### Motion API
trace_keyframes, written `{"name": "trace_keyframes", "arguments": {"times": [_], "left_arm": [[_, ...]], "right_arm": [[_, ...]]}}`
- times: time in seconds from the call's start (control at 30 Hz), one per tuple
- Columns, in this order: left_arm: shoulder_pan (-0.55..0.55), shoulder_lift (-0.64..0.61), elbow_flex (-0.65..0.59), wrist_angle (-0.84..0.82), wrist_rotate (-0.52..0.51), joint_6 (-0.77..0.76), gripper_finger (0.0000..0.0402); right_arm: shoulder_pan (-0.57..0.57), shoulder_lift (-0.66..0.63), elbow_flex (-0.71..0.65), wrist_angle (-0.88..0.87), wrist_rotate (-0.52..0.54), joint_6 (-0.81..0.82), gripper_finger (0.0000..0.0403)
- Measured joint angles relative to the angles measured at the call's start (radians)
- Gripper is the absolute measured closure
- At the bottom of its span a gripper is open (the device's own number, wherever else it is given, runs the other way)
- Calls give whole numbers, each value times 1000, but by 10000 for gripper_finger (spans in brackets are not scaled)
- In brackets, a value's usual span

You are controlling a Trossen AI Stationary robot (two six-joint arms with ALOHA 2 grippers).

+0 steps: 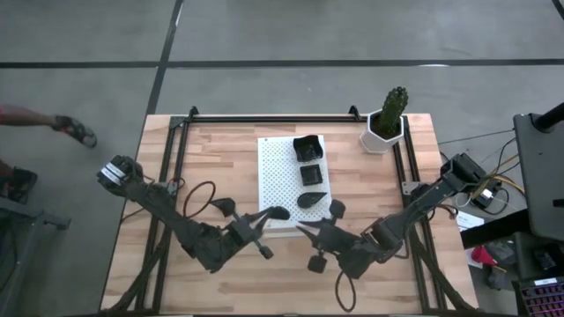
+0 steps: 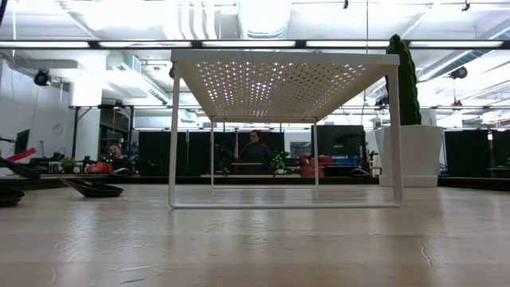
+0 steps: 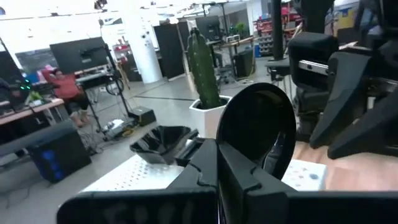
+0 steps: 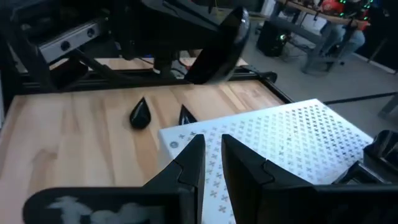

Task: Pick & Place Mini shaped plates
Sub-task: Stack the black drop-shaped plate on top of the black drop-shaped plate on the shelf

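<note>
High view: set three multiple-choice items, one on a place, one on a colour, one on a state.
1. The cactus pot stands at the table's: A near left corner; B far right corner; C middle.
2. The mini plates are: A white; B red; C black.
3. The left pincer is: A shut on a plate; B open and empty; C out of view.
Key: B, the pot sits by the far right edge; C, every dish shows dark; A, the left wrist view shows its fingers clamping a dark plate.
</note>
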Motion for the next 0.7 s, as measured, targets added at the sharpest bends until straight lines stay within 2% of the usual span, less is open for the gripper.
{"name": "trace_keyframes", "arguments": {"times": [0.17, 0.33, 0.53, 0.7], "left_arm": [[39, 0, 0, 99, 65, 106, 401], [64, 0, 0, 167, 154, 182, 401], [72, 0, 0, 167, 159, 227, 401], [72, 0, 0, 173, 159, 286, 401]], "right_arm": [[-13, 0, -24, 135, 2, -79, 349], [-30, 0, -25, 168, 3, -109, 328], [-50, 0, -25, 200, 8, -140, 296], [-49, -3, -24, 237, 78, -188, 294]]}}
